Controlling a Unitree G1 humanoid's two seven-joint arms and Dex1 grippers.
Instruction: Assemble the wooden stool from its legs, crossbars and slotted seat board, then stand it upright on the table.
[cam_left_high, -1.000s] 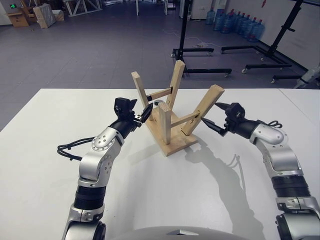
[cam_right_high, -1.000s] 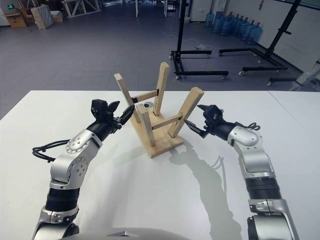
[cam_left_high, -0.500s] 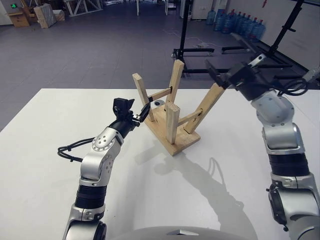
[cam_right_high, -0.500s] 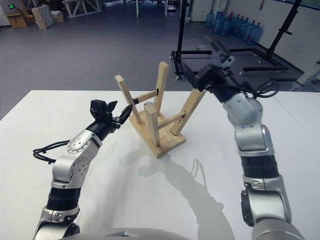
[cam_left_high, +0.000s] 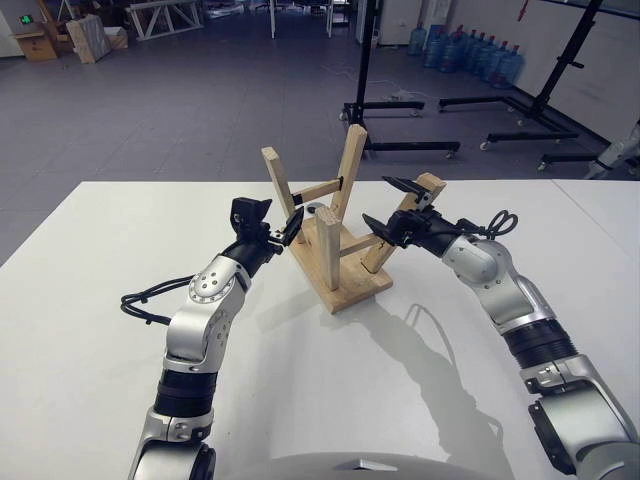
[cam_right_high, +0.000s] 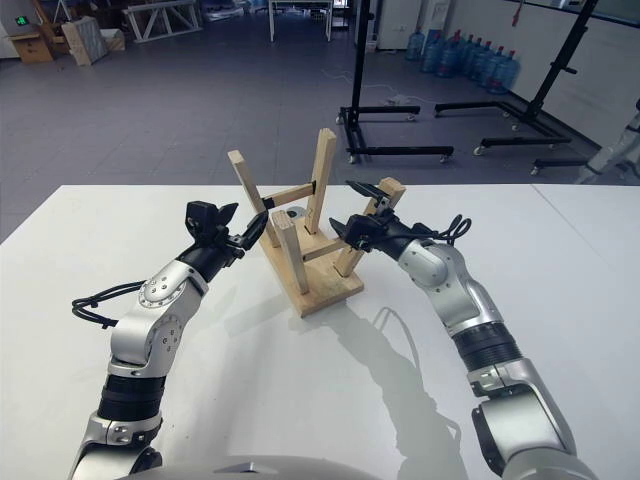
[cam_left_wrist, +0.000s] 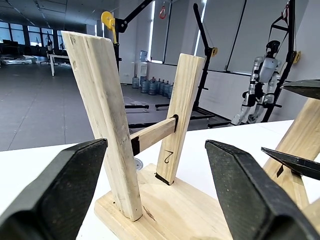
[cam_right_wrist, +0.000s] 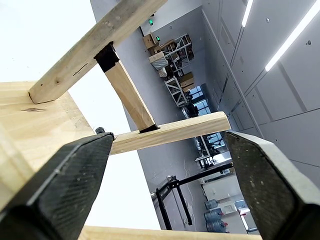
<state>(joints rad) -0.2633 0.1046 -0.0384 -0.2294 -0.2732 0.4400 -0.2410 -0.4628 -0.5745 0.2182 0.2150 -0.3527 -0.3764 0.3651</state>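
Note:
The wooden stool (cam_left_high: 340, 235) lies upside down on the white table (cam_left_high: 90, 260), seat board (cam_left_high: 352, 284) down and legs joined by crossbars pointing up. My left gripper (cam_left_high: 284, 228) is open at the stool's left side. In the left wrist view the near left leg (cam_left_wrist: 102, 125) stands between its fingers (cam_left_wrist: 55, 195). My right gripper (cam_left_high: 376, 203) is open at the right side, its fingers (cam_right_high: 365, 188) in front of the slanted right leg (cam_left_high: 425, 192). The right wrist view looks between the pads (cam_right_wrist: 55, 190) at a crossbar (cam_right_wrist: 165, 131).
A black cable (cam_left_high: 140, 300) loops in the air beside my left arm. A small grey round part (cam_left_high: 318, 208) lies just behind the stool. Black wheeled stands (cam_left_high: 420, 140) and water bottles (cam_left_high: 470, 48) are on the floor beyond the far table edge.
My right arm rose from low beside the stool to high above it, then came down in front of the right leg, fingers open. The stool shifted slightly. My left arm barely moved.

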